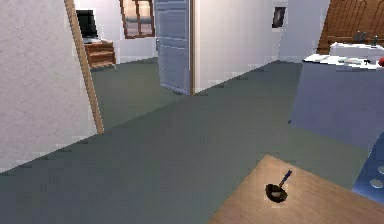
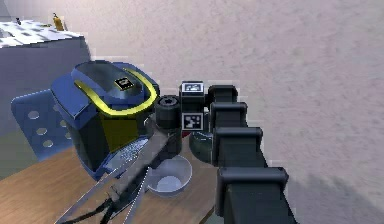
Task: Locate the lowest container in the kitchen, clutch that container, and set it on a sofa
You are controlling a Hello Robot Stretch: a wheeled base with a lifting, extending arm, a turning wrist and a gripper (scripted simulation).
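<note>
- Step: grasp stage, I'd judge. Arm is out over the wooden table; sofa leg not begun.
- Task thing: prob. the white bowl, near the tabletop edge by the arm, just beside a blue-yellow machine.
- Gripper: fingers slant down over the tabletop near the bowl. Can't tell if apart/together, or if holding anything.
- Next: needs a sure hold on the bowl, then a lift clear of the machine.

The arm is a chunky black square bar made of stepped, nested segments. At its far end sit two small white squares with black marks. Just left, the gripper has a dark body.
</note>
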